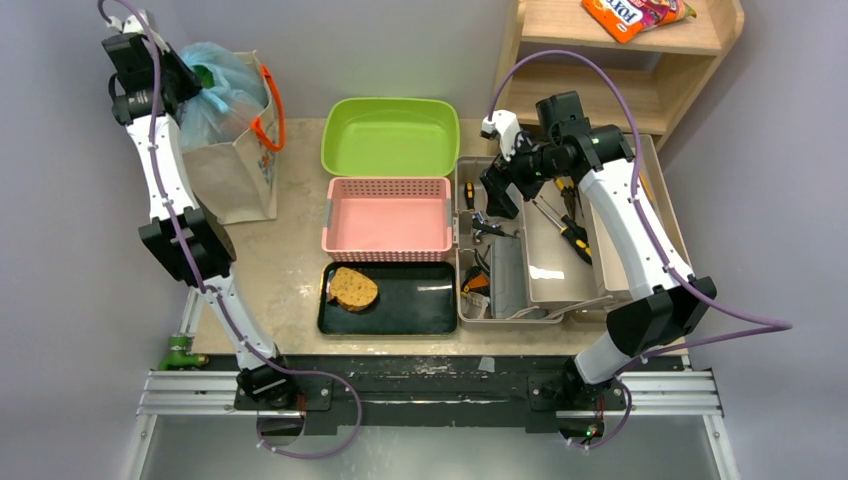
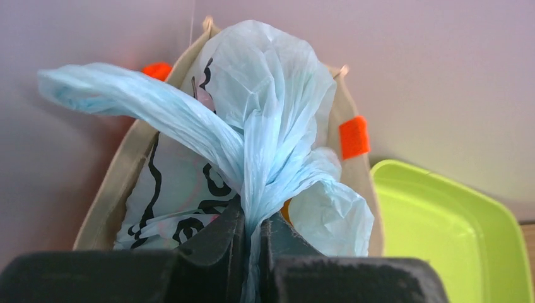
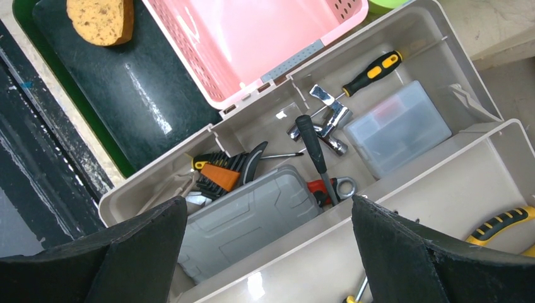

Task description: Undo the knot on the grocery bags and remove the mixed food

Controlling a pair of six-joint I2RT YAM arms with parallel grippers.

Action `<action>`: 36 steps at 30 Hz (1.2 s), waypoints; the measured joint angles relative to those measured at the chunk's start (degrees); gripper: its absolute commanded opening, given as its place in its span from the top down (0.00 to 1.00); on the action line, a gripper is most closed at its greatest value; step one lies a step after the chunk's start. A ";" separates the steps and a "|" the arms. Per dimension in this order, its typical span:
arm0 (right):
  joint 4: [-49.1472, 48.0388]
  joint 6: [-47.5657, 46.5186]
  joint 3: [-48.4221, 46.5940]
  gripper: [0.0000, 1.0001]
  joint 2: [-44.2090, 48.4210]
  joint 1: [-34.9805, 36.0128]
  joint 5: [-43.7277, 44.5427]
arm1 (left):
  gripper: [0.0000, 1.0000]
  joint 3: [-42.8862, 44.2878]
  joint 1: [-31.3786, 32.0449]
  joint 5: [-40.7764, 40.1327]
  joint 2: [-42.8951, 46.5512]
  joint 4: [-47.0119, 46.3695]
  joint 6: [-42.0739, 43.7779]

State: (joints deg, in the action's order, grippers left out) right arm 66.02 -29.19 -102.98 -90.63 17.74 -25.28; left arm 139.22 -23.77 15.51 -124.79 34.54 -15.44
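Note:
A light-blue plastic bag [image 2: 277,82] with black and pink print sits inside the beige canvas tote [image 1: 235,175] with orange handles [image 1: 270,115] at the table's far left. Two handle loops fan out from the knot [image 2: 253,180]. My left gripper [image 2: 252,221] is shut on the twisted blue plastic right at that bunch; seen from above, the left gripper [image 1: 192,82] sits over the bag [image 1: 228,92]. The mixed food is hidden, apart from a green patch [image 1: 206,72] and an orange sliver [image 2: 286,211] inside the plastic. My right gripper [image 3: 269,218] hangs open and holds nothing over the toolbox [image 1: 470,170].
Right of the tote stand a green tub [image 1: 390,135], a pink basket [image 1: 388,215] and a black tray [image 1: 420,300] holding a brown bread slice [image 1: 352,288]. The open toolbox holds screwdrivers and cases. A wooden shelf [image 1: 640,95] at the back right carries an orange snack packet [image 1: 630,15].

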 measured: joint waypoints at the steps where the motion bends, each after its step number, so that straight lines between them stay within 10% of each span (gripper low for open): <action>1: -0.02 0.00 0.00 0.01 0.00 0.00 0.00 | 1.00 0.09 0.07 0.31 0.68 -0.94 -0.83; 23: -1.55 0.07 1.27 0.01 -0.07 0.00 -2.73 | 1.00 6.64 0.79 1.66 18.32 -14.38 -5.07; 36: -6.86 3.26 -6.21 0.01 -6.29 6.54 -8.57 | 1.00 -9.84 -14.10 27.82 52.89 -5.27 -4.42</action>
State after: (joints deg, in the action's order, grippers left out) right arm 59.16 -25.93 -109.19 -96.92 24.27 -33.85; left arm 129.38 -37.87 43.33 -71.90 29.28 -19.86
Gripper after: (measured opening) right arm 0.987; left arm 0.058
